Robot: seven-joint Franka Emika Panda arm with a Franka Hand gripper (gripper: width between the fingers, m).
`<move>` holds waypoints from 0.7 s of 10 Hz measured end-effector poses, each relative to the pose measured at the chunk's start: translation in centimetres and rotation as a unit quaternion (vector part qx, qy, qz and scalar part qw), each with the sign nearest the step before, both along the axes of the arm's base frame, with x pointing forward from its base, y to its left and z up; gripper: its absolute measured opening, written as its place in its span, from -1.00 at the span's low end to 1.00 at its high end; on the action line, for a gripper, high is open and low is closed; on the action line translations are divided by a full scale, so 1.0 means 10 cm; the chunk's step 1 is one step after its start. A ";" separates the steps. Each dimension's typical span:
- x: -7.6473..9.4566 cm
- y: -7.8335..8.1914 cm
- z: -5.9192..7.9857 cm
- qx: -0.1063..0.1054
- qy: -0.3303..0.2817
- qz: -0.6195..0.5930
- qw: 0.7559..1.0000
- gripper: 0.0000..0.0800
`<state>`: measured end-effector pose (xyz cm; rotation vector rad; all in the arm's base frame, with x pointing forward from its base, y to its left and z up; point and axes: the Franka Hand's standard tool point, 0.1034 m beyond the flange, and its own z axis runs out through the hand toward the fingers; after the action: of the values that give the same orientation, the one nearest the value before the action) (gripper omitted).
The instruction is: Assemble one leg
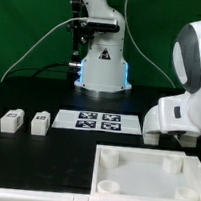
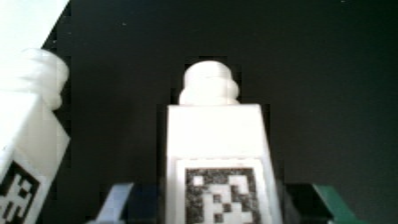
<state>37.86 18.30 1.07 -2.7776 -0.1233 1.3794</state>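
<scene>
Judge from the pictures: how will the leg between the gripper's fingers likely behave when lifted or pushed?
The leg looks like rigid plastic, so probably stiff and light. Flat sides suggest sliding rather than rolling. Its smooth faces might slip in the gripper.

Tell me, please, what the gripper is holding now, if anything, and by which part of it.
The gripper holds one leg, a white block with a rounded peg at its far end. The fingers clamp its two sides at the tagged end.
</scene>
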 end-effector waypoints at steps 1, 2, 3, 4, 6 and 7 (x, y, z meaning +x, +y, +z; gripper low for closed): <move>0.00 0.00 0.00 0.000 0.000 0.000 1.000 -0.27; 0.00 0.00 0.00 0.000 0.000 0.000 1.000 -0.27; 0.00 0.00 0.00 0.000 0.000 0.000 1.000 -0.27; 0.00 0.00 0.00 0.000 0.000 0.000 1.000 -0.27; 0.15 -0.11 0.20 0.012 0.002 0.022 1.000 -0.27; 0.34 -0.18 0.39 0.020 -0.018 0.021 0.999 -0.27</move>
<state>41.21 16.48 4.96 -2.7825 -0.2100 1.3206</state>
